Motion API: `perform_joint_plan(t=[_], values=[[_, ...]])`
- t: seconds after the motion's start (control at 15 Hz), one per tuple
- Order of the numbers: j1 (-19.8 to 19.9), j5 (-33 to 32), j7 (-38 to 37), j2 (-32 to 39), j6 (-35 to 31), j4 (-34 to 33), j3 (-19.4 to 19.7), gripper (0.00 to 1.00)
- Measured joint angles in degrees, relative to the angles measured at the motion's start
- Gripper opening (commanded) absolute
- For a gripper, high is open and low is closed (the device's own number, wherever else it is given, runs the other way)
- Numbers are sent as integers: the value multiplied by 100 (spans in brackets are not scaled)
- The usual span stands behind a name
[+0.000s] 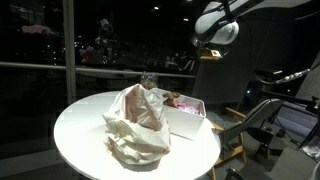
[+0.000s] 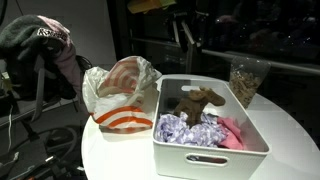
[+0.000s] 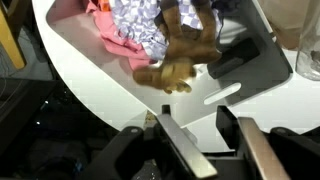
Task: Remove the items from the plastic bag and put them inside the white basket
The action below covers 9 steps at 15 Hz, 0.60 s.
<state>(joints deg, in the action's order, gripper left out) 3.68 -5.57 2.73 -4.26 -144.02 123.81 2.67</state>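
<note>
The crumpled plastic bag [image 1: 135, 122] with orange stripes [image 2: 120, 92] lies on the round white table [image 1: 80, 140], beside the white basket [image 1: 190, 122] [image 2: 168, 135]. In the basket lie a brown plush toy [image 2: 198, 101] [image 3: 180, 58], a purple patterned cloth [image 2: 186, 128] [image 3: 140, 20] and a pink cloth [image 2: 233, 132] [image 3: 105, 30]. My gripper [image 3: 195, 122] is open and empty, held high above the basket's handle-slot side [image 3: 205, 100]. In an exterior view the gripper [image 1: 208, 52] hangs well above the table.
A clear glass jar [image 1: 148, 81] [image 2: 247, 80] [image 3: 308, 50] stands behind the basket. A chair with clothes [image 2: 45, 50] stands off the table's edge. Dark windows are behind, and other equipment [image 1: 285, 115] stands beside the table.
</note>
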Motion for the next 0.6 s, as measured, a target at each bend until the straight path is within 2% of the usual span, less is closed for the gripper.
perform_joint_plan(t=[0.13, 0.2, 0.4, 0.6], values=[[-36, 81, 127, -161, 76, -9, -8, 96], [-83, 184, 212, -251, 178, -9, -25, 100], [-433, 980, 803, -463, 857, 2, -128, 100], [-794, 1410, 1106, -428, 1510, 105, -318, 100]])
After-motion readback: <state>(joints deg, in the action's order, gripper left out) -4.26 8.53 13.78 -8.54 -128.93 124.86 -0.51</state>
